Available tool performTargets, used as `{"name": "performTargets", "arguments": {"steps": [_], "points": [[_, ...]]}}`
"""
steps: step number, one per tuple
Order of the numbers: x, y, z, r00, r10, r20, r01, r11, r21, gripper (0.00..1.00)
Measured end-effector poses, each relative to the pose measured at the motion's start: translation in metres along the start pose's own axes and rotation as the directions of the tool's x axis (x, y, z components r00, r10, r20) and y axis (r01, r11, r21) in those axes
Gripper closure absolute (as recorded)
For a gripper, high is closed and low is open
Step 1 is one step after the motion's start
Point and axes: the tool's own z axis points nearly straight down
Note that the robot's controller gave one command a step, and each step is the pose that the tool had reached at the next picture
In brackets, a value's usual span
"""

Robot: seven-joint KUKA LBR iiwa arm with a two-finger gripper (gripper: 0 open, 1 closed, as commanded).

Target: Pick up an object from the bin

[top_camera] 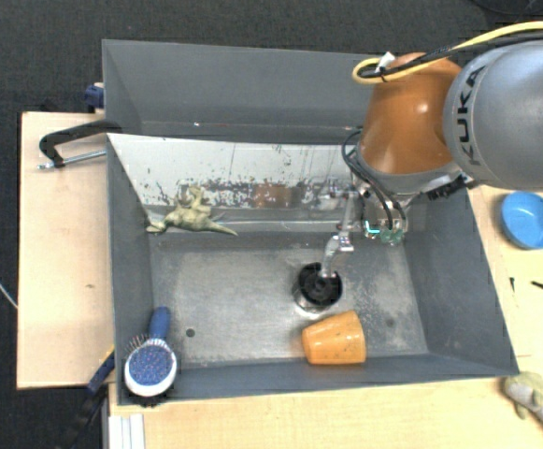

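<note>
- Right of centre on the floor of the grey metal bin [126, 279] lies a small black round thing [318, 289] with a glossy, ring-like rim; what it is made of cannot be told.
- The tool [332, 265] comes down on a slender, shiny metal stem, and its tip is at the upper edge of the black round thing. Whether it touches cannot be told.
- Whether the tool is open or closed cannot be told either.
- A smooth orange tapered cup [334, 339] lies on its side just in front of the black thing, near the front wall.
- A pale yellow-green toy dinosaur [192, 214], lumpy and long-tailed, lies at the foot of the back wall, to the left.
- A blue brush [150, 363] with an oval, white-rimmed head and dark bristles lies in the front left corner.
- The bin's floor is dull and speckled; its back wall is shiny and spotted.
- Above the tool sits the robot's rounded orange cover [407, 120].
</note>
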Motion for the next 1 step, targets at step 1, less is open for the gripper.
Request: {"name": "performTargets", "arguments": {"steps": [1], "points": [[0.0099, -0.0043, 0.0385, 0.988, -0.150, 0.026, 0.150, 0.989, 0.000, 0.00]]}}
